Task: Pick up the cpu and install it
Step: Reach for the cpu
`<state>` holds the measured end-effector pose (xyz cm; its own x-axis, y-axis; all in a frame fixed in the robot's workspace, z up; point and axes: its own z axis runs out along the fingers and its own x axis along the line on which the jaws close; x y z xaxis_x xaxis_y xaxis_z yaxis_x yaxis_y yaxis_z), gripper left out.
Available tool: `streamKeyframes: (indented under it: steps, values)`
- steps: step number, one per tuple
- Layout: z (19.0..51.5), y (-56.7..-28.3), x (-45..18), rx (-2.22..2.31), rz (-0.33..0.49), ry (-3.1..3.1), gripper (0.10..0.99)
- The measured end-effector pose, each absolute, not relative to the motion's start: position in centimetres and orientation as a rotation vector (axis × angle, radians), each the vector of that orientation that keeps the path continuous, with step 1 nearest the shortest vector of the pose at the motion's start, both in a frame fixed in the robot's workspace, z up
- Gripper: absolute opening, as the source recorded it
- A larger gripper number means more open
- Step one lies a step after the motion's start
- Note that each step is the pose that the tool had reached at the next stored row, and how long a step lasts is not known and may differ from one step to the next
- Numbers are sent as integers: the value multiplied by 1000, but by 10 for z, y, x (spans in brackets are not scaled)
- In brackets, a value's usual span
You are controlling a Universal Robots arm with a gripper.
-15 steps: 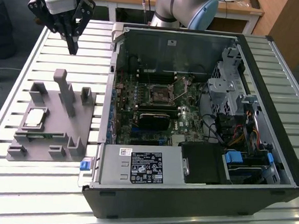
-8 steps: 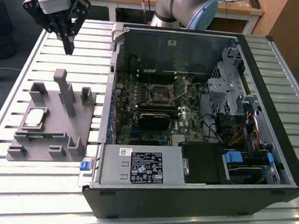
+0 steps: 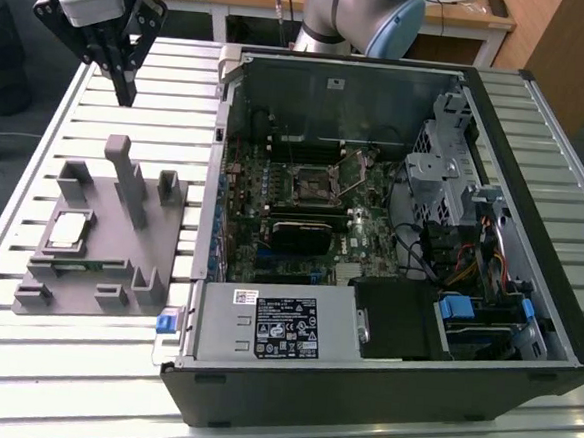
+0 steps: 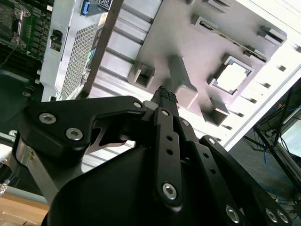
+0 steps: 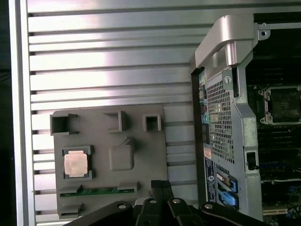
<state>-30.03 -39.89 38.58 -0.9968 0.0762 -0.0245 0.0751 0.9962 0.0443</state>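
Jaws together above grey tray [image 3: 170,243] holding cpu [image 3: 69,229], labelled case [image 3: 359,402] beside

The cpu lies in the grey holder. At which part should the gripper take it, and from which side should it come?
Take the cpu by two opposite edges, coming straight down from above. It is thin and lies flat, shiny top up, in a square pocket of the grey holder; the pocket's rim around it seems to bar any sideways approach.
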Motion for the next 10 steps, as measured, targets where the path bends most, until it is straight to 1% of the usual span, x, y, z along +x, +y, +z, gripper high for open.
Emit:
streamKeyframes:
  steps: [10]
  values:
    - [385,-399,-319,118,70,3113,106]
